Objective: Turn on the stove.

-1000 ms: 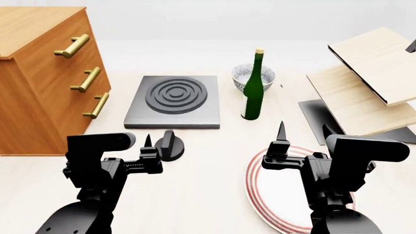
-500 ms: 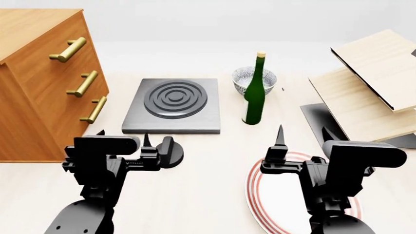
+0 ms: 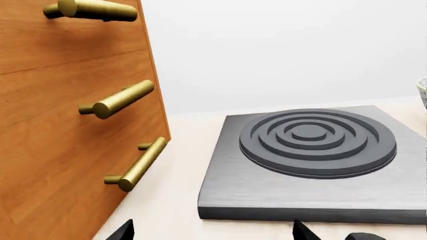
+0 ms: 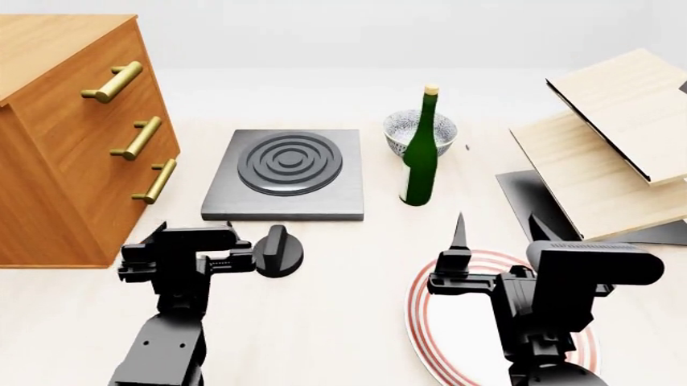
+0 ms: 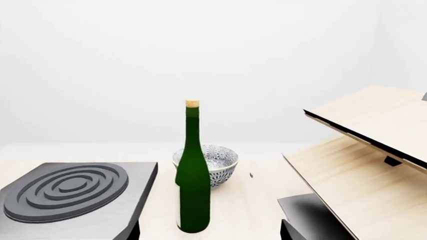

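Observation:
The stove [image 4: 285, 173] is a dark grey square slab with a ringed round burner, lying mid-table. It also shows in the left wrist view [image 3: 313, 165] and the right wrist view [image 5: 67, 197]. Its black ridged knob [image 4: 277, 251] sits apart on the table, in front of the slab. My left gripper [image 4: 196, 235] is open and empty, low over the table just left of the knob. In the left wrist view the left gripper [image 3: 210, 231] points at the slab's front edge. My right gripper [image 4: 496, 229] is open and empty above the plate. In its own view the right gripper [image 5: 208, 232] faces the bottle.
A wooden drawer cabinet [image 4: 64, 137] with brass handles stands at the left, close to my left arm. A green bottle [image 4: 419, 153] and a patterned bowl [image 4: 411, 129] stand right of the stove. A red-ringed white plate [image 4: 451, 322] lies under my right gripper. A tilted wooden shelf [image 4: 612, 137] is at the right.
My left gripper has sunk toward the table beside the knob, its fingers pointing forward. My right gripper has sunk slightly.

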You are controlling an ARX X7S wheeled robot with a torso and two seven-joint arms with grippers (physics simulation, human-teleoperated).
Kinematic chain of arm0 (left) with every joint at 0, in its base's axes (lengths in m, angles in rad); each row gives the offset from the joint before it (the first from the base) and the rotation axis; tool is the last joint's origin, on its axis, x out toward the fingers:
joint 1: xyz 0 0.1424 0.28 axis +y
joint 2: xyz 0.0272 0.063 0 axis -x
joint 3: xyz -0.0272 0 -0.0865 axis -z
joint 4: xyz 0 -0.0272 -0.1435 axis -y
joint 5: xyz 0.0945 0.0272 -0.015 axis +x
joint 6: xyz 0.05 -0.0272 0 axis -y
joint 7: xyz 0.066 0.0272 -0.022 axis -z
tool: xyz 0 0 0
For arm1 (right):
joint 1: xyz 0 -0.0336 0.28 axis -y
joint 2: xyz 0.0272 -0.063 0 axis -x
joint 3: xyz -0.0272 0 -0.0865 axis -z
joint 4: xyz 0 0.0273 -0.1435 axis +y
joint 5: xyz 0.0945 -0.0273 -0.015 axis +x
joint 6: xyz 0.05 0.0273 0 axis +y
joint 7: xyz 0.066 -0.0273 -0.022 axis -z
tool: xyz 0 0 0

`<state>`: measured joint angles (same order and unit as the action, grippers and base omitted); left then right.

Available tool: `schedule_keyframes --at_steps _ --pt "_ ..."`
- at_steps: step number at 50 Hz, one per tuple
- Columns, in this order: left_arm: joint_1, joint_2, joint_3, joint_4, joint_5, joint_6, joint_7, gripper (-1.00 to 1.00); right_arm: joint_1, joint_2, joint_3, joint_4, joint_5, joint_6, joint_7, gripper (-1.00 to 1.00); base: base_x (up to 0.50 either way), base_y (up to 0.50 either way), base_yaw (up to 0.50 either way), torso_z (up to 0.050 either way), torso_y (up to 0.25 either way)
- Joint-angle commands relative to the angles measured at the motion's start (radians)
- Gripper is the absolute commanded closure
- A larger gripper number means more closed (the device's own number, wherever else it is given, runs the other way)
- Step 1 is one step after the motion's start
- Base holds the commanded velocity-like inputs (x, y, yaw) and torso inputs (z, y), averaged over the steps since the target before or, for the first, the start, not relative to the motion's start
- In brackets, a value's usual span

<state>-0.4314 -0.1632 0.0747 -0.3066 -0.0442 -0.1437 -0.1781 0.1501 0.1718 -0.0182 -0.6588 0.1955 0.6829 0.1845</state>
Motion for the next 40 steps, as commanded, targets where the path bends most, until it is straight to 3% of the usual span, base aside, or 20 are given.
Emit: schedule_keyframes --at_steps 1,23,31,40 --pt "-0.099 0.076 0.048 -0.551 0.031 0.338 -0.018 -1.0 -0.014 0.005 -0.001 0.012 0.006 -0.016 0.007 -1.0 0.0 0.0 0.0 0.0 0.0" --pt "-0.079 0.109 0.104 -0.465 0.025 0.283 -0.006 -1.0 -0.023 0.016 0.0 0.021 0.018 -0.036 0.021 -1.0 0.0 0.0 0.0 0.0 0.0" --pt "-0.034 0.14 0.176 -0.298 0.022 0.191 0.011 -1.0 -0.028 0.021 0.008 0.017 0.028 -0.035 0.026 -1.0 0.0 0.0 0.0 0.0 0.0" --pt "0.08 0.105 0.246 0.077 -0.02 -0.004 0.051 -1.0 -0.03 0.026 0.018 0.008 0.041 -0.032 0.031 -1.0 0.0 0.0 0.0 0.0 0.0"
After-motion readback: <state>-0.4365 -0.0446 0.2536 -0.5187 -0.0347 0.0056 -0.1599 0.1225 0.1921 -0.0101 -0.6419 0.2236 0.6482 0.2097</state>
